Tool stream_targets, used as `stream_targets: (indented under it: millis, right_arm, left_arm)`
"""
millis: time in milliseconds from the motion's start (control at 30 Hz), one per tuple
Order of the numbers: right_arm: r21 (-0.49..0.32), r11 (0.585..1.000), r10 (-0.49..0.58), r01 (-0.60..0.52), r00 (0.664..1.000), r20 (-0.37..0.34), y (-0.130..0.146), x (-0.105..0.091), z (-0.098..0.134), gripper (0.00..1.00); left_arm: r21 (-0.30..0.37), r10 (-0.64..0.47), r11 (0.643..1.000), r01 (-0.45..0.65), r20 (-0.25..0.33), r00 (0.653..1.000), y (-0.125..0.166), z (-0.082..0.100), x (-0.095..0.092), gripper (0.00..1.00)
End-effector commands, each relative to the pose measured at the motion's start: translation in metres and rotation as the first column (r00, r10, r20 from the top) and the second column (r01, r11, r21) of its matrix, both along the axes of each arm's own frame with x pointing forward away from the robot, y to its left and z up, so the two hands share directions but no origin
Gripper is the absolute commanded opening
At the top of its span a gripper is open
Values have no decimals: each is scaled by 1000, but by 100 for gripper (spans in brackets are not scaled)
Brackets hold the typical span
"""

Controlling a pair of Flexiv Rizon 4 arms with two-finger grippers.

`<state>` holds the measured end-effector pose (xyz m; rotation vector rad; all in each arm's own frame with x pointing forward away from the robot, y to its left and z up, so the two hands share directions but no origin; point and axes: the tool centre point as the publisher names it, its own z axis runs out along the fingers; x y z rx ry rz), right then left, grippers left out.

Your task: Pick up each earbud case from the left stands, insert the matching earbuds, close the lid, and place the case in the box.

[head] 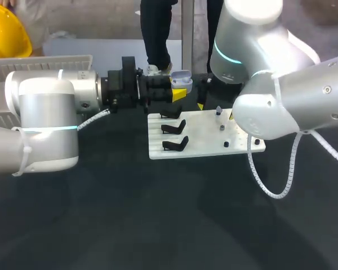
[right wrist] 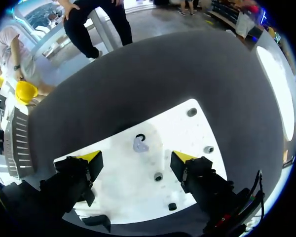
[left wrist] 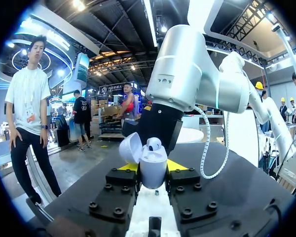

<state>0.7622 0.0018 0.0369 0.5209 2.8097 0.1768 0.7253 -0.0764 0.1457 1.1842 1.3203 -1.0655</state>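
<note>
Your left gripper (left wrist: 153,168) is clamped on the pale bluish-white, egg-shaped plastic earbud case (left wrist: 153,159), with a yellow-tipped finger (left wrist: 179,166) pressed to each side of its body. The case is held upright, off the table, above the far edge of the flat white plastic board (head: 205,147).

The left wrist view shows inside the case most clearly. Its rounded lid (left wrist: 129,147) is hinged back and one white earbud (left wrist: 154,144) sits in it. You cannot tell whether a second one is there. The head view shows the case (head: 181,79) only as a small open shell above the yellow tips.

Your right gripper (right wrist: 135,157) hangs wide over the board with nothing between its fingers. Under the gap a small pale bluish piece (right wrist: 140,144) stands on a dark peg on the board, too small to tell what it is, with short dark round pegs (right wrist: 158,176) near it.

The head view shows the three black angled stands (head: 173,127) in a row on the board's left part, and the pale grey slatted box (head: 39,64) at the table's far left. Your left arm hides the inside of the box.
</note>
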Motion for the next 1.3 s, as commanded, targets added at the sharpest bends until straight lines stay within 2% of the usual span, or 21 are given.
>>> stream_targets:
  millis: [33, 67, 533, 867, 1067, 1167, 1300]
  right_arm:
    - [5, 1000, -1, 1, 1000, -5, 0, 4, -2, 57]
    - [5, 1000, 0, 0, 1000, -7, 0, 5, -2, 49]
    - [-5, 1000, 3, -3, 1000, -27, -1, 8, -7, 45]
    - [-8, 1000, -11, 11, 999, -36, -5, 12, -11, 36]
    - [-13, 1000, -9, 9, 999, -43, -7, 12, -12, 37]
    - [-11, 1000, -11, 11, 999, -42, -7, 12, -12, 32]
    - [-12, 1000, -7, 7, 999, -42, -5, 14, -12, 17]
  left_arm:
    - [-4, 7, 1000, -7, 5, 1000, 0, -1, -1, 0]
    - [-4, 7, 1000, -7, 5, 1000, 0, -1, -1, 0]
    - [-4, 7, 1000, -7, 5, 1000, 0, -1, -1, 0]
    - [-4, 7, 1000, -7, 5, 1000, 0, -1, -1, 0]
    - [-4, 7, 1000, -7, 5, 1000, 0, -1, -1, 0]
    - [-4, 7, 1000, -7, 5, 1000, 0, -1, -1, 0]
    - [-4, 7, 1000, -7, 5, 1000, 0, -1, -1, 0]
